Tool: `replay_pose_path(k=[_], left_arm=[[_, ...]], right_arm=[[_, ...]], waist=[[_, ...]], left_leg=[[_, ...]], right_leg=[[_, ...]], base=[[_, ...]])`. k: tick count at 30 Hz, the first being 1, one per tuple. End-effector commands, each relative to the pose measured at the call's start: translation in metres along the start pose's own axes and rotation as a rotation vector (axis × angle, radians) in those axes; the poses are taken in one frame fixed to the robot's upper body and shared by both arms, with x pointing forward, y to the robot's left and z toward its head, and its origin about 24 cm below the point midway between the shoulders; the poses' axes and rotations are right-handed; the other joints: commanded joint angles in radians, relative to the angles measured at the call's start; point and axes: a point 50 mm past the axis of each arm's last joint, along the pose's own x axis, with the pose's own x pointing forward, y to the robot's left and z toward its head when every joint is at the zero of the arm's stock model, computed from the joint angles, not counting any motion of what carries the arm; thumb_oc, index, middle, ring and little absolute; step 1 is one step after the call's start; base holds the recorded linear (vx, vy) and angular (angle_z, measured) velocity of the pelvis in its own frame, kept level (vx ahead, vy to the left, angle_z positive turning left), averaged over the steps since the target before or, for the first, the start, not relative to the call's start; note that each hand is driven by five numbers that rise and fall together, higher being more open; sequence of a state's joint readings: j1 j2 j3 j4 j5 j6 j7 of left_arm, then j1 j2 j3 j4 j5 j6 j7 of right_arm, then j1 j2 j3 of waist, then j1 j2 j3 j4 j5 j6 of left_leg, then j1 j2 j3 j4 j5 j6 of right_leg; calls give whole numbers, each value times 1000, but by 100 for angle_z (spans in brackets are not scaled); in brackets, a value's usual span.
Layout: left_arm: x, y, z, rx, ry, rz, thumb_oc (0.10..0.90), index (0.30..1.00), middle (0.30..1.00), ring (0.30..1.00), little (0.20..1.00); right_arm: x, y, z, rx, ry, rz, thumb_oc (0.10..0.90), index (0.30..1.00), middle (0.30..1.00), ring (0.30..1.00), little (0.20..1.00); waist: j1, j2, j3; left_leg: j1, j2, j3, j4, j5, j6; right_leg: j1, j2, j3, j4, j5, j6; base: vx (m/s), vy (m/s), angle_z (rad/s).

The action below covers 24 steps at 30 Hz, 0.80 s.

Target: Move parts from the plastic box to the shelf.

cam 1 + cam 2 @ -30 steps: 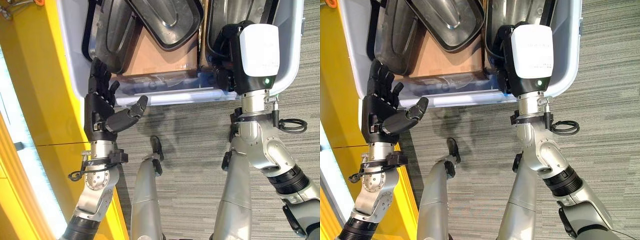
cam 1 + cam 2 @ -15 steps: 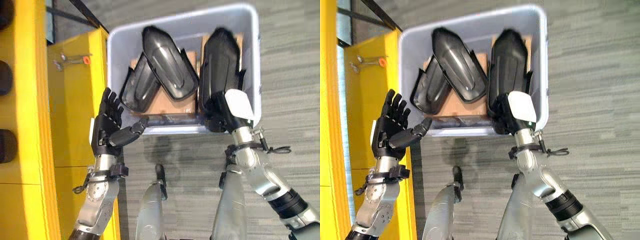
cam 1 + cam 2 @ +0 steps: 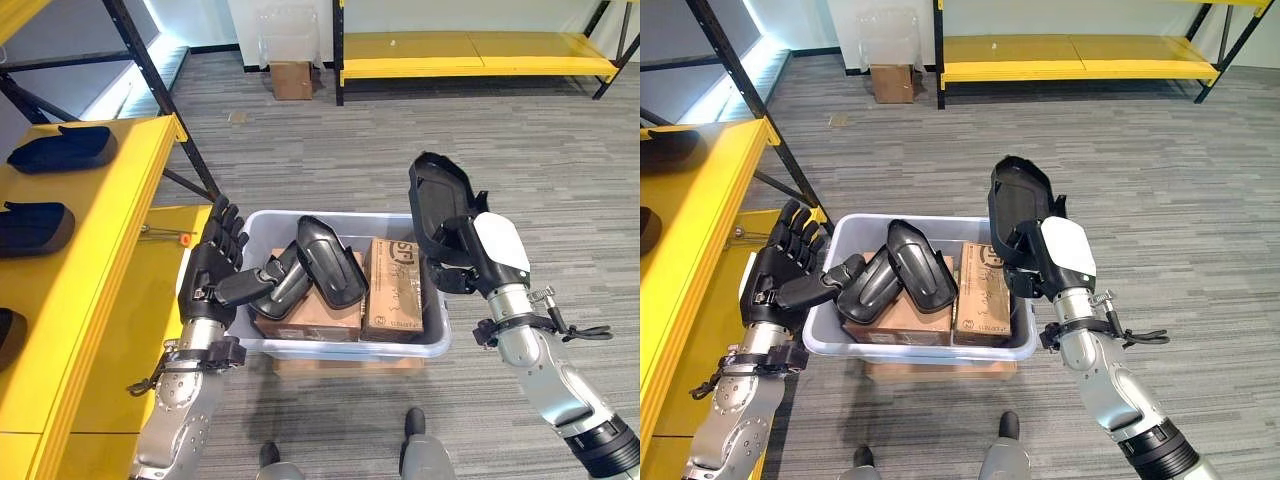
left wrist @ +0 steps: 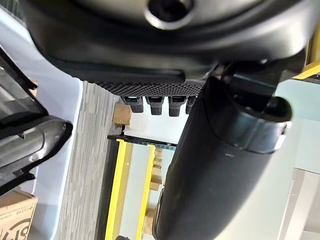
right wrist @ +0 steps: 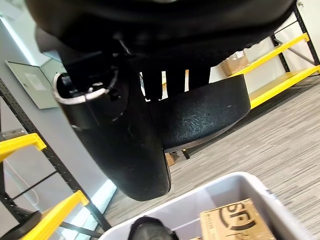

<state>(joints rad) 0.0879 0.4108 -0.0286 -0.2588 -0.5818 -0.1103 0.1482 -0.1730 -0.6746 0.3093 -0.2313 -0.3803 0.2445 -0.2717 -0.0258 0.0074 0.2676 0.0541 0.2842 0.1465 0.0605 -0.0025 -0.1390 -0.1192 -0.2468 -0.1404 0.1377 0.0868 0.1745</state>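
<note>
A pale grey plastic box point(image 3: 332, 347) stands on a cardboard box on the floor before me. Inside it, two black moulded parts point(image 3: 333, 260) lean on cardboard boxes point(image 3: 394, 290). My right hand point(image 3: 458, 262) is shut on a third black part point(image 3: 435, 200), held upright above the box's right side. From the right wrist, that part point(image 5: 205, 110) lies across the curled fingers. My left hand point(image 3: 213, 268) is open at the box's left rim, its thumb point(image 4: 215, 165) reaching over the rim towards the nearest part. The yellow shelf point(image 3: 95, 260) at my left carries black parts point(image 3: 60, 147).
A black slanted shelf post point(image 3: 160, 100) rises between the yellow shelf and the box. A small tool with an orange tip point(image 3: 165, 236) lies on the lower yellow board. Far back are another yellow shelf point(image 3: 470, 48) and a cardboard box point(image 3: 292, 80).
The camera has tilted up from looking straight down. My right hand has lifted the black part out of the box. The left hand stays open by the left rim.
</note>
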Motion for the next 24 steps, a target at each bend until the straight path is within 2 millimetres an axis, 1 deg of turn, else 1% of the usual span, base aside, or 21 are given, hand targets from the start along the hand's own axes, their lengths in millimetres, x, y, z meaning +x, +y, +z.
replay_pose_path(k=[1,7,13,14,16,18,19,21,22,23,24], left_arm=[[11,-3,38,77,-208,-66,900,1000,1000,1000,1000],[11,-1,37,75,-211,-46,900,1000,1000,1000,1000],[11,1,37,76,-214,-35,900,1000,1000,1000,1000],[9,2,36,79,-210,-37,900,1000,1000,1000,1000],[8,2,36,83,-204,-43,900,1000,1000,1000,1000],[6,4,35,153,-191,-81,900,1000,1000,1000,1000],[6,4,35,156,-190,-81,900,1000,1000,1000,1000],[5,11,37,184,-182,-70,900,1000,1000,1000,1000],[5,15,37,189,-175,-73,900,1000,1000,1000,1000],[5,16,36,183,-157,-94,900,1000,1000,1000,1000],[5,17,35,180,-149,-103,900,1000,1000,1000,1000]], right_arm=[[13,-42,43,72,-257,-296,400,300,300,300,300],[10,-44,58,130,-373,-274,400,300,300,300,300],[12,-47,72,175,-439,-257,400,300,300,300,300],[12,-48,75,188,-458,-250,400,300,300,300,300],[11,-49,77,194,-476,-245,400,300,300,300,300],[10,-51,81,206,-496,-227,400,300,300,300,300],[9,-51,81,209,-498,-225,400,300,300,300,300],[9,-51,83,238,-505,-224,400,300,300,300,300],[8,-51,83,258,-500,-227,400,300,300,300,300],[7,-51,82,280,-489,-239,400,300,300,300,300],[6,-50,81,285,-484,-245,400,300,300,300,300]], waist=[[1,-45,-73],[11,-45,-93],[31,-44,-102],[40,-43,-104],[43,-42,-106],[55,-40,-111],[56,-40,-112],[66,-38,-117],[72,-37,-121],[78,-36,-122],[79,-37,-122]], left_leg=[[58,-12,58,-39,-3,36],[80,0,61,-74,21,20],[83,3,57,-78,35,10],[82,1,53,-78,33,9],[83,0,52,-78,34,7],[83,-9,52,-83,29,9],[84,-11,52,-84,28,9],[89,-23,54,-91,21,12],[90,-33,48,-95,16,15],[92,-46,29,-102,11,24],[92,-50,20,-104,9,27]], right_leg=[[105,35,-1,-17,-91,-28],[143,44,-24,-36,-100,-37],[171,42,-46,-59,-96,-42],[180,38,-55,-70,-92,-40],[187,36,-61,-78,-88,-38],[198,25,-75,-99,-73,-28],[199,23,-76,-102,-71,-26],[203,5,-84,-121,-52,-8],[207,-3,-83,-132,-43,3],[211,-10,-68,-140,-34,14],[213,-12,-61,-141,-32,16]], base=[[121,22,10],[10,40,-2],[-10,62,2],[-32,103,2],[-25,108,13],[-33,145,15],[-38,126,6],[-40,139,8],[-22,131,12],[-4,75,15],[-13,33,16]])
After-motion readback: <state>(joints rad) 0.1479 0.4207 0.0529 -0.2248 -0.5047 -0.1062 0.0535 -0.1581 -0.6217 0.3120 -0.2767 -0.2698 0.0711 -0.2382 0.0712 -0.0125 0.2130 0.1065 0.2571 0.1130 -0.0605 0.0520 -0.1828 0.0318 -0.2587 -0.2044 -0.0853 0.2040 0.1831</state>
